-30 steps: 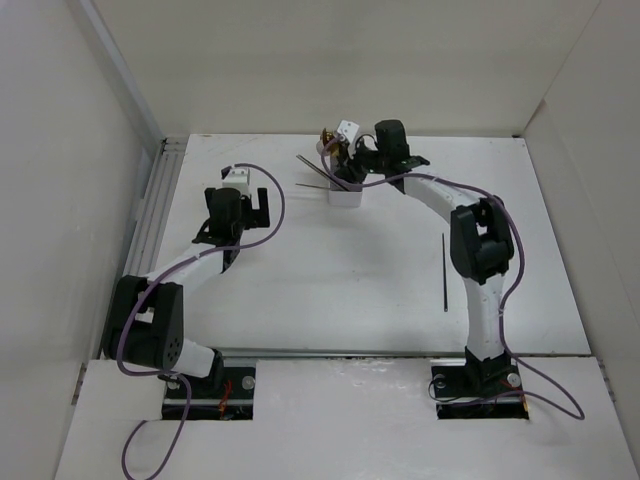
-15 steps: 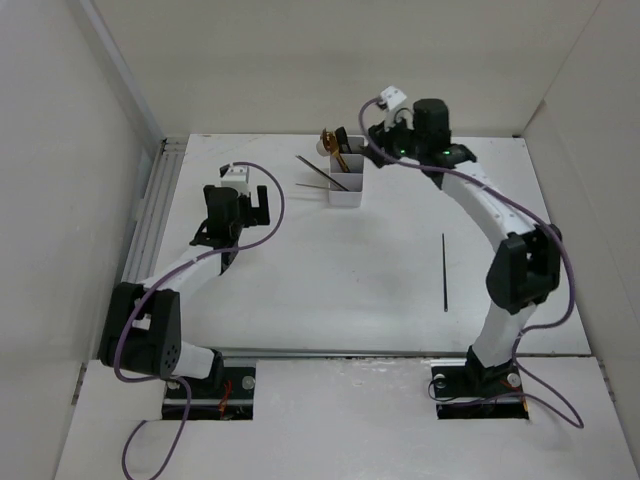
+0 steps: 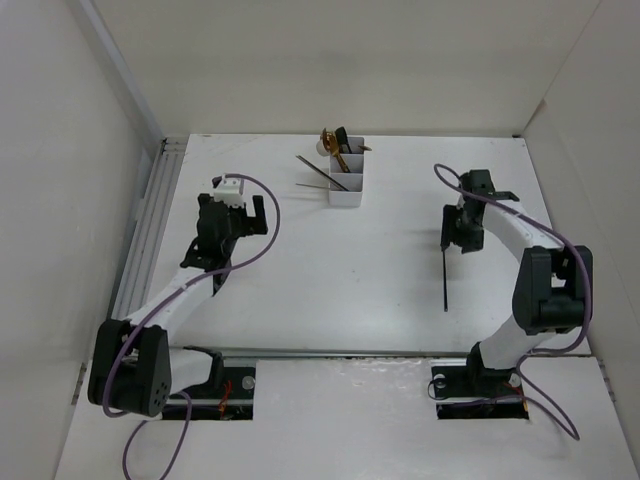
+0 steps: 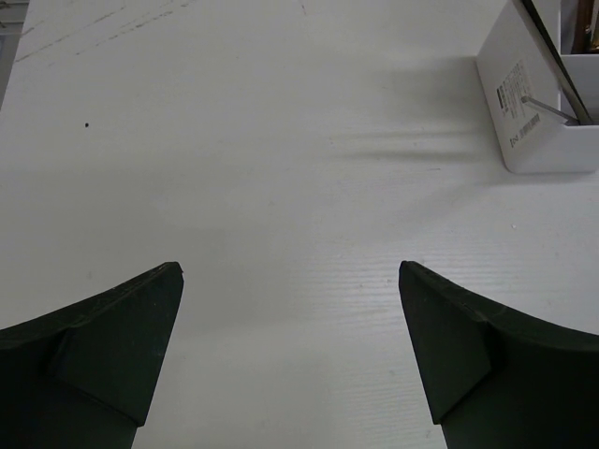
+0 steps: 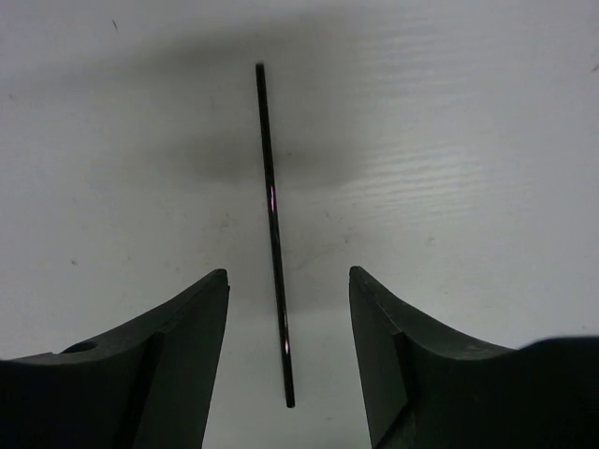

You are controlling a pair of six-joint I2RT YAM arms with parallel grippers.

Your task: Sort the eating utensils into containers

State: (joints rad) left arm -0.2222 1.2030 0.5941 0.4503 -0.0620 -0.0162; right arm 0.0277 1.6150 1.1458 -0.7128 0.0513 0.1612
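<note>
The white three-compartment organiser (image 3: 347,184) stands at the back middle of the table. It holds a gold spoon (image 3: 327,138) and other dark utensils, and two thin chopsticks (image 3: 314,171) stick out of it to the left. A single dark chopstick (image 3: 445,285) lies flat on the right. My right gripper (image 3: 452,243) hovers open over its far end, and the chopstick (image 5: 273,215) runs between the fingertips (image 5: 211,290) without touching them. My left gripper (image 3: 235,213) is open and empty, left of the organiser (image 4: 524,103).
White walls close in the table on the left, back and right. A metal rail (image 3: 150,215) runs along the left edge. Purple cables loop from both arms.
My right arm swung away from the organiser, right and toward the near side, down over the lone chopstick, and its jaws widened. The left arm shifted only a little.
</note>
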